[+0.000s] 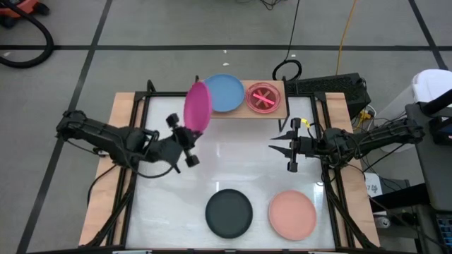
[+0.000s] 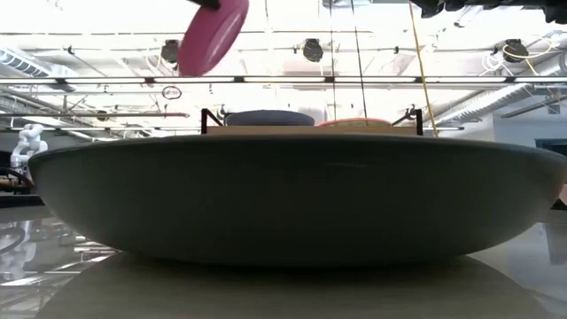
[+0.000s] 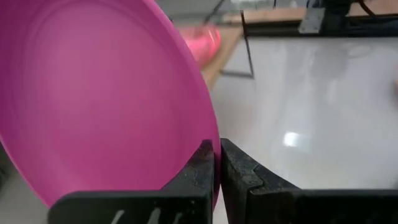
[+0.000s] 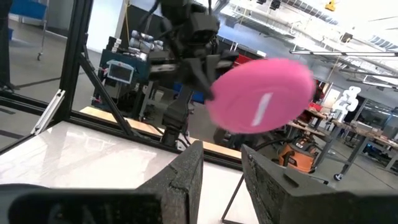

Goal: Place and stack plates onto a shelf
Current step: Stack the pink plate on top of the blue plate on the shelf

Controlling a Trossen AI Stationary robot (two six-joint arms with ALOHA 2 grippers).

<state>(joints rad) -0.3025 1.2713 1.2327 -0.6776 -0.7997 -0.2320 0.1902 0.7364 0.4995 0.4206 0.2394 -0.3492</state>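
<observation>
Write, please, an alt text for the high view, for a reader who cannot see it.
The left gripper holds a tilted magenta plate up near the shelf, which carries a blue plate and a small pink plate. The right gripper waits empty over the table; black and salmon plates lie at the near edge.

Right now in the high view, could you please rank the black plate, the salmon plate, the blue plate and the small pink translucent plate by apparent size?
1. Round black plate and salmon plate: look alike, so no ranking between them.
2. Blue plate on the wooden shelf: slightly smaller-looking, though partly hidden by the tilted magenta plate.
3. Small pink translucent plate: clearly smallest.
</observation>
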